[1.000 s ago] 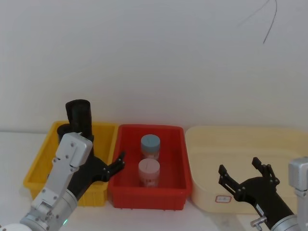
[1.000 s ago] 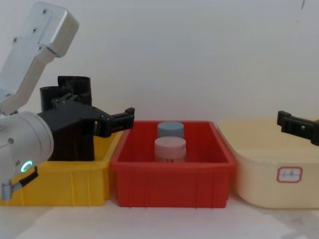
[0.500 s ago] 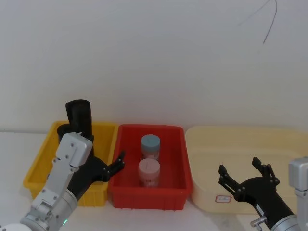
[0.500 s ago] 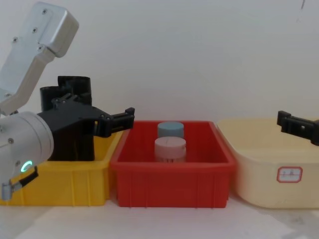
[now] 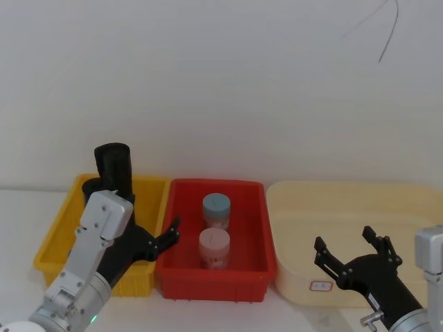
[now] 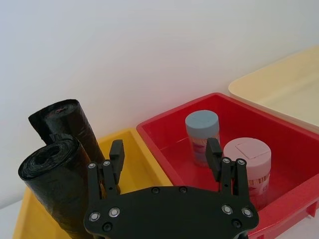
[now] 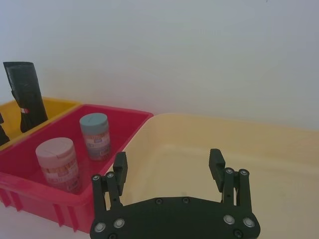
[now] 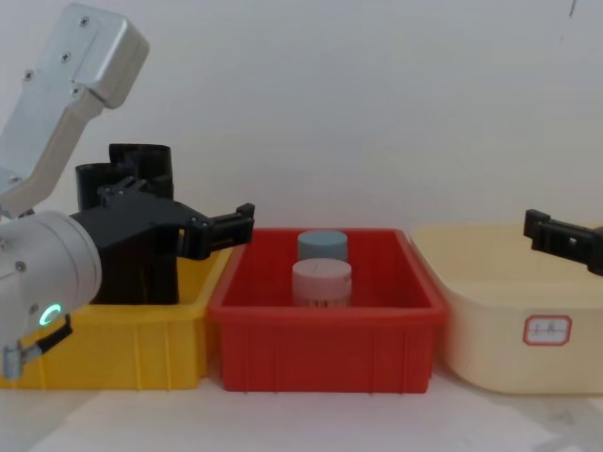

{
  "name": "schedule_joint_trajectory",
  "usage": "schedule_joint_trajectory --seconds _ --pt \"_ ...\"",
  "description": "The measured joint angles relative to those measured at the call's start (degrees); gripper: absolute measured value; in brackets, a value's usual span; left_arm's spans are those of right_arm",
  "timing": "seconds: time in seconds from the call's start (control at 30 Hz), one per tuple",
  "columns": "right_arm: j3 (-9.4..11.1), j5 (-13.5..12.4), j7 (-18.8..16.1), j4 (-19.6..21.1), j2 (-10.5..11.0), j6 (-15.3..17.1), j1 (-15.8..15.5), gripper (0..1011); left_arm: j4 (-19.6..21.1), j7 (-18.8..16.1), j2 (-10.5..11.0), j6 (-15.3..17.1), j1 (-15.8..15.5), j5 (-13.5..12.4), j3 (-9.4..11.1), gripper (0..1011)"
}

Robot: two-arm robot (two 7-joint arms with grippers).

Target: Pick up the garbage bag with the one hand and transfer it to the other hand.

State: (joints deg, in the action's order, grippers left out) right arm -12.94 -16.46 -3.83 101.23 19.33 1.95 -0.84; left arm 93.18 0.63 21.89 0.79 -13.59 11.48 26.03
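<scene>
The garbage bag (image 6: pixel 52 172), a thick plain black roll, stands upright in the yellow bin (image 5: pixel 59 232); its top (image 5: pixel 92 187) shows just behind my left arm. A taller black roll (image 5: pixel 113 164) with a red-and-white band (image 7: pixel 27 110) stands right behind it. My left gripper (image 6: pixel 164 155) is open and holds nothing. It hovers over the wall between the yellow and red bins, to the right of the rolls and apart from them. My right gripper (image 5: pixel 344 240) is open and holds nothing above the front of the cream bin (image 5: pixel 408 200).
The red bin (image 5: pixel 181 266) in the middle holds a blue-lidded jar (image 5: pixel 216 208) and a pink-lidded jar (image 5: pixel 214 246). The cream bin bears a small red-framed label (image 8: pixel 547 330). A white wall rises close behind all three bins.
</scene>
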Motion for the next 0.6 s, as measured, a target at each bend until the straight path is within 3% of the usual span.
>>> schedule_joint_trajectory --seconds 0.6 --pt "0.0 0.0 0.0 0.0 0.0 0.0 0.0 1001 0.0 0.0 0.0 0.0 0.0 0.0 0.0 1000"
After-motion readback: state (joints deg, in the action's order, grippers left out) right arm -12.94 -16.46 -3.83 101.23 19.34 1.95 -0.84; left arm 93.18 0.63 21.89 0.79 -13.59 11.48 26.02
